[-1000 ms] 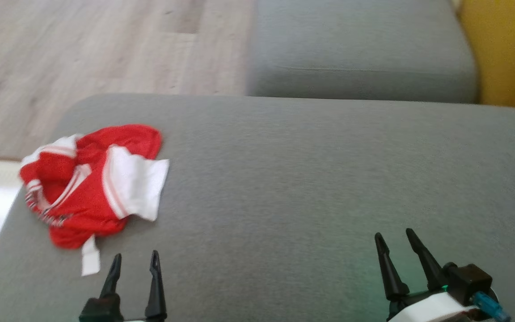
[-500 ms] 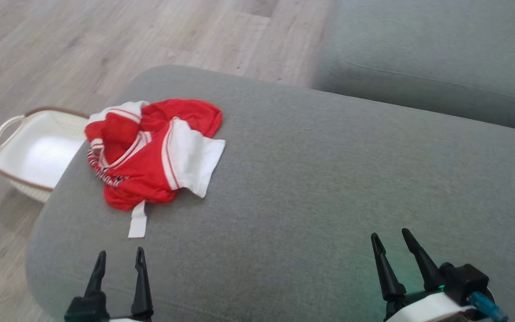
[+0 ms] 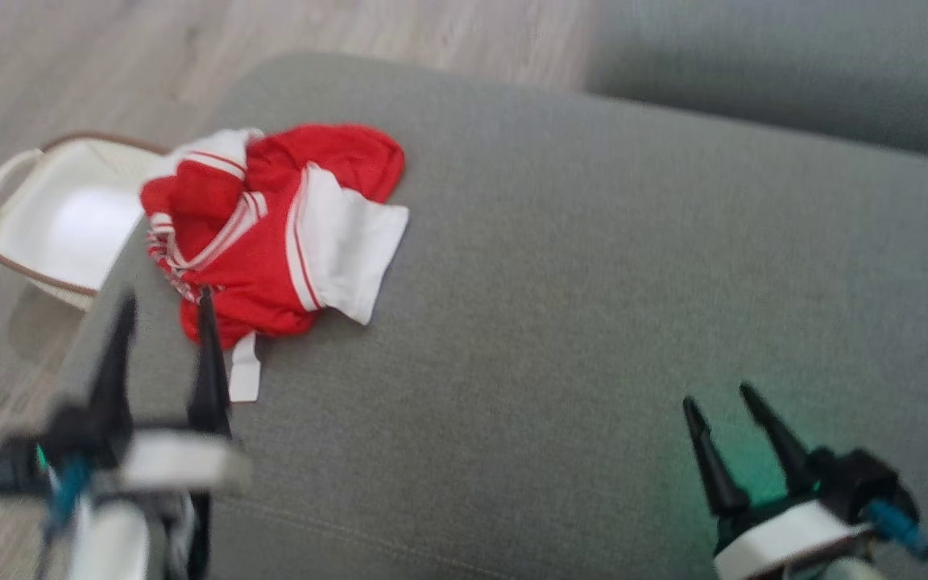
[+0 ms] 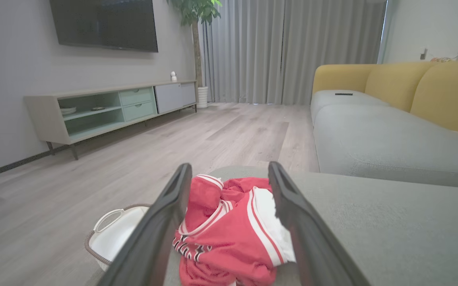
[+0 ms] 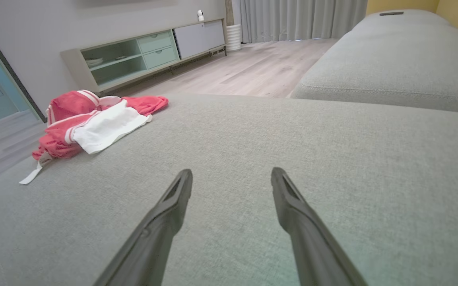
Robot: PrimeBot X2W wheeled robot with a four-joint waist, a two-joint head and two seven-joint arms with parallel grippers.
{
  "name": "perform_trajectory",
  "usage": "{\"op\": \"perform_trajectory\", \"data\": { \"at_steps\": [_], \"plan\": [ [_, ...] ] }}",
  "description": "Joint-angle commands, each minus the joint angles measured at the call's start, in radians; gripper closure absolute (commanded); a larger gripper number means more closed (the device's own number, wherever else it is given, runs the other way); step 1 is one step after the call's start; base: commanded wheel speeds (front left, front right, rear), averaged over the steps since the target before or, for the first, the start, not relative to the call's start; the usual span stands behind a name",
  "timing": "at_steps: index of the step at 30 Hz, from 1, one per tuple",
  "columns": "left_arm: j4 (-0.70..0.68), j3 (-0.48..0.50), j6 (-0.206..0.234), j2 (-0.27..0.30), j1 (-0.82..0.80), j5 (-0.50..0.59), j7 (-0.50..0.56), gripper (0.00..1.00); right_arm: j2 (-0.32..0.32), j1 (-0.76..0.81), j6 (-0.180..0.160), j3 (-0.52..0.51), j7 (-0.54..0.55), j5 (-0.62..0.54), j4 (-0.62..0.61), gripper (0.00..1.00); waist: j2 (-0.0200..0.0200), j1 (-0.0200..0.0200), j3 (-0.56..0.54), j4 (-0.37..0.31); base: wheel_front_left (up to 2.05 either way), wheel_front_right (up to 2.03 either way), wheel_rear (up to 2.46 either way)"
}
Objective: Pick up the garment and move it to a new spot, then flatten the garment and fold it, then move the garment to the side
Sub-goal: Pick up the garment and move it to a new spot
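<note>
A crumpled red and white garment (image 3: 271,229) lies near the far left corner of the grey sofa cushion (image 3: 593,282). My left gripper (image 3: 164,302) hovers open just in front of it, fingers pointing at its near edge. In the left wrist view the garment (image 4: 229,230) sits between the two spread fingers, a short way ahead. My right gripper (image 3: 726,399) is open over bare cushion at the lower right, far from the cloth. The right wrist view shows the garment (image 5: 90,123) off to the left, beyond the right gripper (image 5: 231,178).
A white basket (image 3: 53,217) with a brown rim stands on the wooden floor just left of the cushion, also in the left wrist view as the basket (image 4: 113,234). A second grey seat (image 3: 794,72) lies behind. A low TV cabinet (image 4: 109,109) lines the far wall.
The camera has kept turning left and tilting. My left arm has risen and reached forward toward the garment. The right gripper has also moved, sinking a little. The garment lies as before.
</note>
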Motion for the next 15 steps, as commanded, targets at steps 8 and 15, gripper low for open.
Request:
{"op": "perform_trajectory", "data": {
  "at_steps": [8, 15],
  "plan": [
    [0.261, 0.100, -0.068, 0.112, -0.483, -0.071, 0.153, 0.00, -0.127, -0.147, 0.007, 0.031, -0.011, -0.010, -0.067, 0.00, 0.0000, 0.0000, 0.211, -0.069, 0.00, 0.00, 0.00],
    [0.630, 0.179, -0.093, 0.198, -0.774, -0.163, 0.297, 0.00, -0.200, -0.226, 0.007, 0.025, -0.011, -0.013, -0.097, 0.00, 0.0000, 0.0000, 0.352, -0.122, 0.00, 0.00, 0.00]
  ]
}}
